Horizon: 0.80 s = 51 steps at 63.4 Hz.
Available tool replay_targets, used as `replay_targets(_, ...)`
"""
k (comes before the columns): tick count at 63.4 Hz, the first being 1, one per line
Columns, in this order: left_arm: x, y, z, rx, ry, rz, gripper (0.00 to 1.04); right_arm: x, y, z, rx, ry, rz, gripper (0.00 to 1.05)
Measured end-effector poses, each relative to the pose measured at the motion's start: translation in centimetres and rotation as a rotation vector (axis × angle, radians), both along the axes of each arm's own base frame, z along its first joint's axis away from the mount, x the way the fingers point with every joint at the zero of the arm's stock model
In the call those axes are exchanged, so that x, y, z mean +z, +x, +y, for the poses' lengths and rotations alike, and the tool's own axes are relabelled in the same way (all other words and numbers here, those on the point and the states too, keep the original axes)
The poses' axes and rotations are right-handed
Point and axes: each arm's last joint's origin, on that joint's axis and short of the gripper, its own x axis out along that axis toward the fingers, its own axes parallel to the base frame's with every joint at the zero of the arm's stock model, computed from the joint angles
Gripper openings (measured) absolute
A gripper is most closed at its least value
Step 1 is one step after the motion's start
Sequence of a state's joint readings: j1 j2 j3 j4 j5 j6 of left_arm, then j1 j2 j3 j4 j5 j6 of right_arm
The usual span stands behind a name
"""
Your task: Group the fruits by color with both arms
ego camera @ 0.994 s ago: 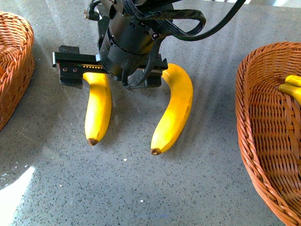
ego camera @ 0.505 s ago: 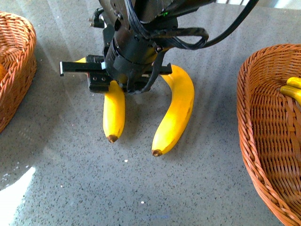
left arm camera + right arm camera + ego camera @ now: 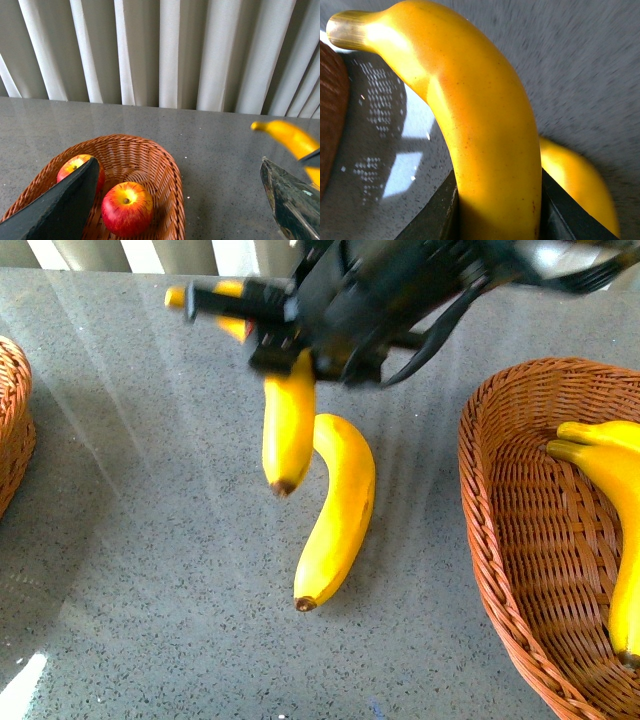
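Observation:
My right gripper (image 3: 292, 358) is shut on a yellow banana (image 3: 289, 425) and holds it above the grey table, brown tip hanging down. In the right wrist view that banana (image 3: 485, 135) fills the space between the two black jaws. A second banana (image 3: 340, 510) lies on the table just beside and below it, and also shows in the right wrist view (image 3: 580, 185). My left gripper (image 3: 175, 215) is open and empty over a wicker basket (image 3: 165, 175) holding two red apples (image 3: 127, 207), one of them (image 3: 75, 167) partly behind a finger.
A wicker basket (image 3: 500, 540) at the right holds two bananas (image 3: 610, 470). The edge of the apple basket (image 3: 15, 430) shows at the far left. White curtains (image 3: 165, 50) hang behind the table. The held banana's stem end (image 3: 287, 137) shows in the left wrist view.
My right gripper closed on the left banana, lifted it off the table and moved it right and away. The other banana stayed on the table.

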<state>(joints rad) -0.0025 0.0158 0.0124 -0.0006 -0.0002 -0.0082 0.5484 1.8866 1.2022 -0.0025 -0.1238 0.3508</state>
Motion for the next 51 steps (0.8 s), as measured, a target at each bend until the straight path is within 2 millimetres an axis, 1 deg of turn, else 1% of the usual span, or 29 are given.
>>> replay_targets(3, 0.0, 0.0, 0.0, 0.000, 0.000, 0.000, 0.96, 1.0, -0.8, -2.1, -0.015, 0.012, -0.016, 0.29)
replay_targets(6, 0.0, 0.0, 0.0, 0.000, 0.000, 0.000, 0.96, 1.1, -1.6, -4.3, -0.032, 0.018, -0.012, 0.29)
replay_targets(8, 0.0, 0.0, 0.0, 0.000, 0.000, 0.000, 0.96, 0.7, -2.2, -5.9, -0.049, 0.023, 0.010, 0.29)
replay_targets(9, 0.0, 0.0, 0.0, 0.000, 0.000, 0.000, 0.96, 0.5, -2.4, -6.3, -0.049, 0.027, 0.018, 0.29)
replay_targets(12, 0.0, 0.0, 0.0, 0.000, 0.000, 0.000, 0.96, -0.2, -3.2, -8.4, -0.084, 0.043, 0.055, 0.29)
replay_targets(14, 0.0, 0.0, 0.0, 0.000, 0.000, 0.000, 0.96, -0.5, -3.5, -9.2, -0.104, 0.051, 0.067, 0.28)
replay_targets(17, 0.0, 0.0, 0.0, 0.000, 0.000, 0.000, 0.96, -1.2, -4.5, -11.2, -0.161, 0.075, 0.090, 0.28)
replay_targets(18, 0.0, 0.0, 0.0, 0.000, 0.000, 0.000, 0.96, -1.3, -4.7, -11.5, -0.172, 0.079, 0.093, 0.28)
replay_targets(22, 0.0, 0.0, 0.0, 0.000, 0.000, 0.000, 0.96, -1.9, -6.2, -13.7, -0.247, 0.105, 0.109, 0.28)
replay_targets(28, 0.0, 0.0, 0.0, 0.000, 0.000, 0.000, 0.96, -2.8, -7.8, -15.1, -0.309, 0.129, 0.137, 0.28)
replay_targets(31, 0.0, 0.0, 0.0, 0.000, 0.000, 0.000, 0.96, -4.1, -9.0, -15.8, -0.352, 0.144, 0.180, 0.28)
replay_targets(35, 0.0, 0.0, 0.0, 0.000, 0.000, 0.000, 0.96, -5.2, -9.7, -16.3, -0.396, 0.144, 0.213, 0.28)
replay_targets(38, 0.0, 0.0, 0.0, 0.000, 0.000, 0.000, 0.96, -5.6, -9.8, -16.6, -0.421, 0.138, 0.214, 0.28)
replay_targets(39, 0.0, 0.0, 0.0, 0.000, 0.000, 0.000, 0.96, -5.8, -9.8, -16.9, -0.454, 0.125, 0.203, 0.28)
replay_targets(46, 0.0, 0.0, 0.0, 0.000, 0.000, 0.000, 0.96, -5.8, -9.4, -18.2, -0.536, 0.121, 0.172, 0.28)
replay_targets(51, 0.0, 0.0, 0.0, 0.000, 0.000, 0.000, 0.96, -6.2, -9.3, -18.5, -0.552, 0.115, 0.186, 0.28)
